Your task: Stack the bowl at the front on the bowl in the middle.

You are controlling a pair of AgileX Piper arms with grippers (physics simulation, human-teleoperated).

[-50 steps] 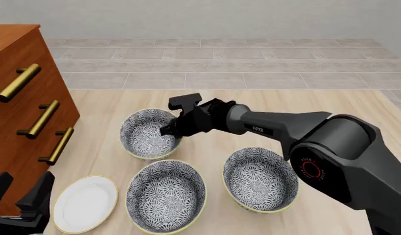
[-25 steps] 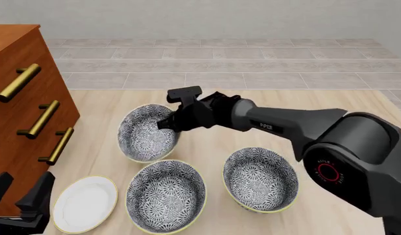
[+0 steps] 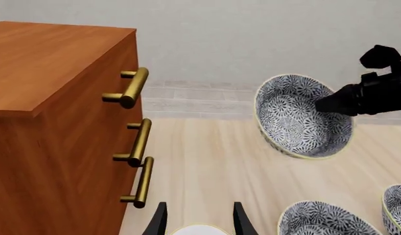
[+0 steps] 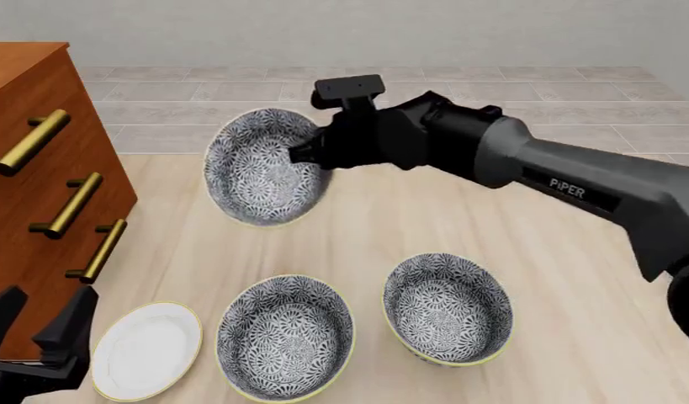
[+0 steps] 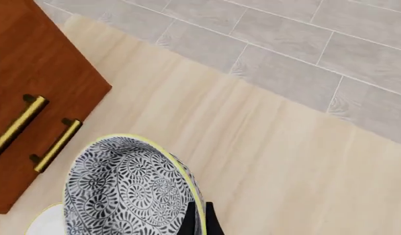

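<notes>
A pale, matt wood grain is shown on the table (image 4: 569, 278). The dresser (image 3: 50, 122) at the table's left edge is rendered in reddish-brown wood with a soft sheen, and its bar handles (image 3: 136, 87) look like polished brass. The three patterned bowls, among them the lifted bowl (image 4: 260, 167), appear as smooth glazed ceramic, as does the white plate (image 4: 148, 349). The right arm (image 4: 569, 181) is finished in dark, semi-matt plastic or painted metal. The floor (image 5: 305, 44) is laid with dull grey tiles.

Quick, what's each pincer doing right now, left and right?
Left pincer: open, holding nothing, low over the plate.
Right pincer: shut on the lifted bowl's rim, bowl tilted in the air.
</notes>
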